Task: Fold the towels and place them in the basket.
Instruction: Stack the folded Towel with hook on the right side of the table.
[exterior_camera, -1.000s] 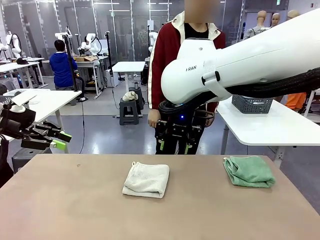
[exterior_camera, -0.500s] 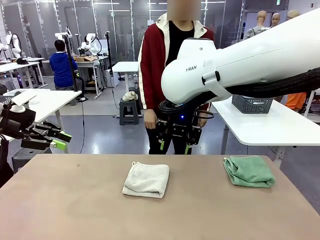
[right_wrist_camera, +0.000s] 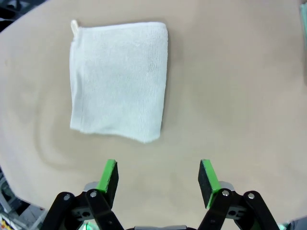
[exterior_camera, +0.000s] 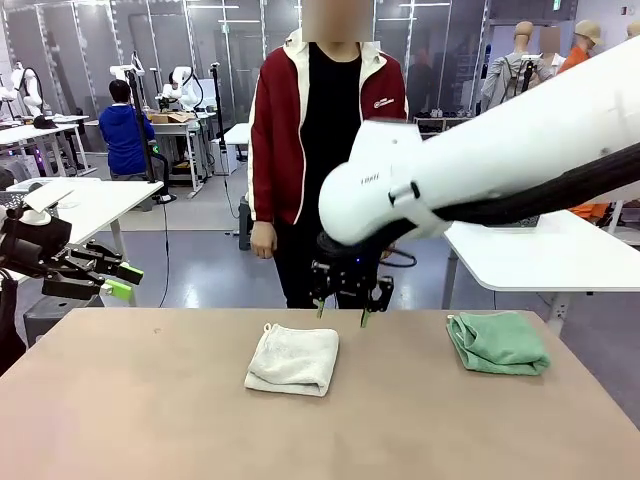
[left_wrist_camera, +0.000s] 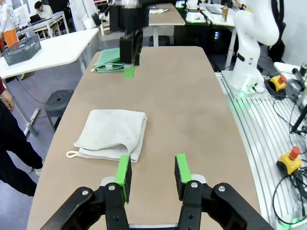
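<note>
The folded cream-white towel (exterior_camera: 293,358) lies mid-table, its loop (right_wrist_camera: 74,25) at one corner. At the table's right side sits the folded sea-green towel (exterior_camera: 497,342). My right gripper (exterior_camera: 342,314) hangs open, pointing down, just beyond the cream towel's far right corner. In the right wrist view the cream towel (right_wrist_camera: 119,79) lies ahead of the open gripper (right_wrist_camera: 158,179). My left gripper (exterior_camera: 125,280) is open and holds nothing, off the table's left edge. The left wrist view has the cream towel (left_wrist_camera: 112,139), the green towel (left_wrist_camera: 109,60) and the grey basket (left_wrist_camera: 21,49) on a side table.
A person (exterior_camera: 325,150) in a red jacket stands at the far edge, hands down, just behind my right gripper. The white side table (exterior_camera: 540,255) stands at the right, beyond the brown table (exterior_camera: 150,420).
My right gripper has dropped lower, toward the table's far edge behind the cream towel. The person has stepped left and closer. The left arm has not moved.
</note>
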Available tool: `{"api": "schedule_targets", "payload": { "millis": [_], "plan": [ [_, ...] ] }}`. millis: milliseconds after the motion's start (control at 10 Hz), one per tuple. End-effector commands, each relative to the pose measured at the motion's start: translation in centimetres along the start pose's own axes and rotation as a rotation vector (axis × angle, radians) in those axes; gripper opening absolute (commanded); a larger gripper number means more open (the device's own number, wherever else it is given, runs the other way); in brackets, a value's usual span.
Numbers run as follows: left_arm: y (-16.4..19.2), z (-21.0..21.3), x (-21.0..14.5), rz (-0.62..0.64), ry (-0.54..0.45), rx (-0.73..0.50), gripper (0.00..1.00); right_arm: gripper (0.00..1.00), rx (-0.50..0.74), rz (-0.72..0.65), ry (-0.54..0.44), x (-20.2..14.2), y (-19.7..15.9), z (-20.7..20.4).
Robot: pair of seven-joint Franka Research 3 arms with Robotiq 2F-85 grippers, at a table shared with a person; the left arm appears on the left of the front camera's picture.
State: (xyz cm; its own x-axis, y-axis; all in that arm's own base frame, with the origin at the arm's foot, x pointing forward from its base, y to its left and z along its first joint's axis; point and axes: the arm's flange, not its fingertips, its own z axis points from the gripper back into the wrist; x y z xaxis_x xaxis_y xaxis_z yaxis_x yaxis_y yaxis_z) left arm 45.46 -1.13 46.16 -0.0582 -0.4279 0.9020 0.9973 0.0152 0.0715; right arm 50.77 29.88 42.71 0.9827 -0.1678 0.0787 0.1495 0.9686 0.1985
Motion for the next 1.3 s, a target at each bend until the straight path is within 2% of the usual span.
{"api": "schedule_targets", "payload": {
  "millis": [0, 300, 600, 1200],
  "plan": [
    [-0.2, 0.1, 0.1, -0.004, -0.02, -0.001, 0.48, 0.85, 0.022, -0.084, -0.063, 0.8, -0.3, -4.1],
    [-0.2, 0.1, 0.1, -0.004, -0.02, -0.001, 0.48, 0.85, 0.024, -0.105, -0.086, 2.3, -1.1, -8.6],
    [-0.2, 0.1, 0.1, -0.004, -0.02, -0.001, 0.48, 0.85, 0.039, -0.102, -0.094, 3.3, -0.9, -11.1],
    [-0.2, 0.1, 0.1, -0.004, -0.02, -0.001, 0.48, 0.85, 0.044, -0.072, -0.101, 3.8, 0.6, -13.1]
  ]
}}
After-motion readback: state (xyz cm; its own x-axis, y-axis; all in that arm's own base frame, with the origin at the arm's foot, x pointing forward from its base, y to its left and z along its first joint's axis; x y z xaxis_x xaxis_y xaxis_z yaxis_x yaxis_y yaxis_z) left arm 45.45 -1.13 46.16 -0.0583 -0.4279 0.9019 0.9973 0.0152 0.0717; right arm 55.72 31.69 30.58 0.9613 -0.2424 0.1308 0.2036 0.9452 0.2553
